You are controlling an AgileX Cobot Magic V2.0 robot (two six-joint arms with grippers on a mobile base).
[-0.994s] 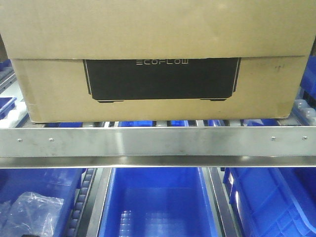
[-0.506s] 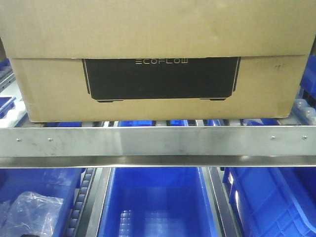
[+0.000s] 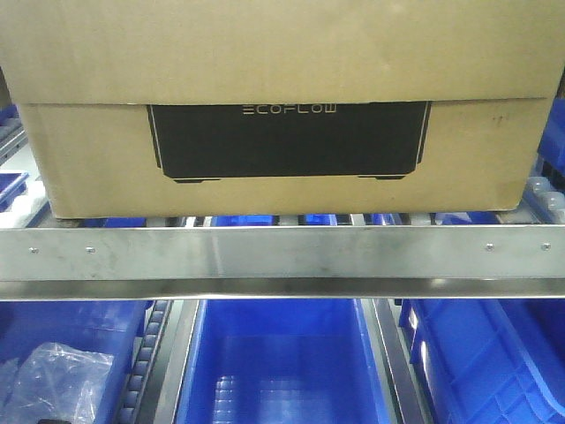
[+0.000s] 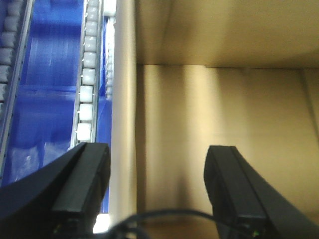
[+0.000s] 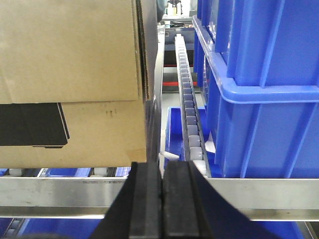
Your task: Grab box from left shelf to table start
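Box: not yet gripped, and sitting on the rollers of the left shelf, just behind its silver rail.

Left claw: the jaws are spread wide. In the left wrist view one black finger is at lower left and the other at lower right. Bare cardboard fills the middle and right of the frame, with the lid's overhang as a line across the upper part. The lower-left finger sits over a roller track rather than over cardboard. I cannot tell whether either finger touches the carton.

Right claw: the fingers are pressed together and hold nothing, at bottom centre of the right wrist view, in front of the front rail. The box's right end lies up and left of it. A second roller track runs straight ahead, and a blue bin stands at the right.

Key relation: the box's long axis runs left to right, parallel to the rail. The right claw points at the gap just beside the carton's end, not at the carton.

Judgement: the left arm looks nearer to cardboard. The right claw needs to open and shift left before the carton can be drawn over the rail.

Below the rail are more blue bins, one holding a plastic bag. The table is not in view.
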